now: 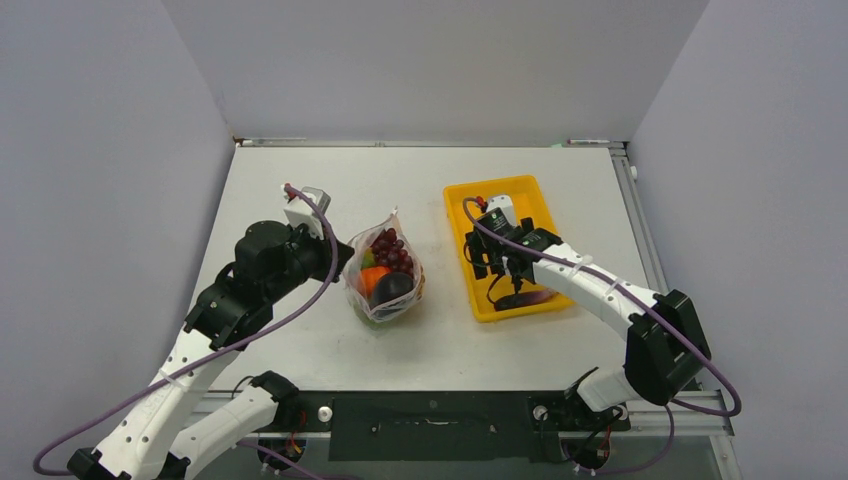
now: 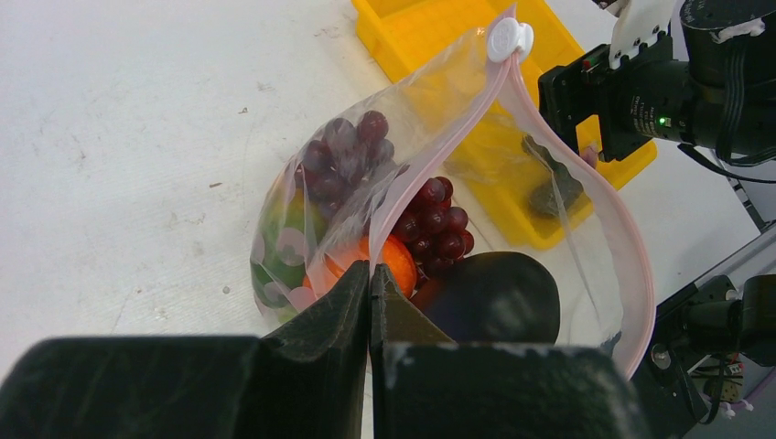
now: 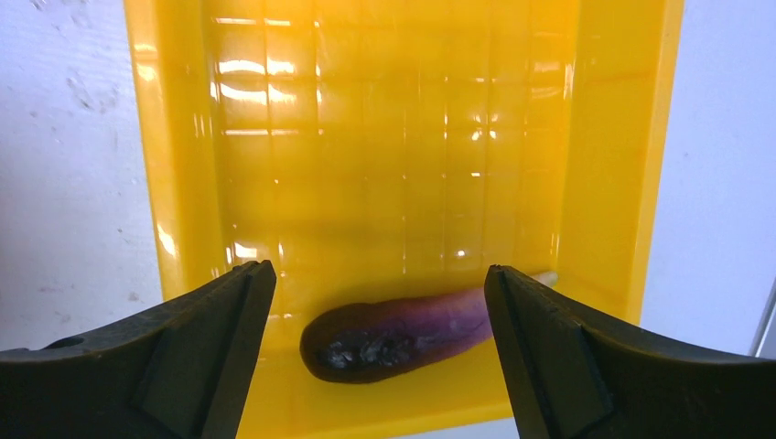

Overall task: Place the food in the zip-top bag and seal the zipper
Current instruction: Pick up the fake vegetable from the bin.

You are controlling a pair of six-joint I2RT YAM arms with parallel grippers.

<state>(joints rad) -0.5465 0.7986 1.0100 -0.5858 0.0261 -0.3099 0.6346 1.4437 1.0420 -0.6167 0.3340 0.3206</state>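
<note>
Scuffed white tabletop (image 1: 450, 345) carried everything you worked with, and plain grey walls closed it in. Nearest you, left of the tray (image 1: 455, 215), your left gripper (image 2: 371, 293) was pinched tight on the bag (image 2: 439, 101) at its mouth edge, propping that mouth up and gaping. Most of the food sat inside already: grapes (image 2: 435, 224), an orange piece (image 2: 398, 261), a smooth dark eggplant (image 2: 494, 297) and something green (image 2: 284, 247) pressed against the film. Over the tray, your right gripper (image 3: 380, 274) hung with its jaws spread wide, gripping nothing, still above and short of one purple piece (image 3: 393, 338) at the tray's near end.

I judge loading nearly done. That last piece was left to carry over, and the zipper (image 2: 631, 265) stood unsealed, its white slider (image 2: 509, 38) parked at one end.

You had thin, clear, floppy film with pale pink dots, and a narrow pink zipper strip. The tray was rigid, glossy yellow plastic with a gridded floor. The purple piece was long, rounded and shiny, paling toward one tip.
</note>
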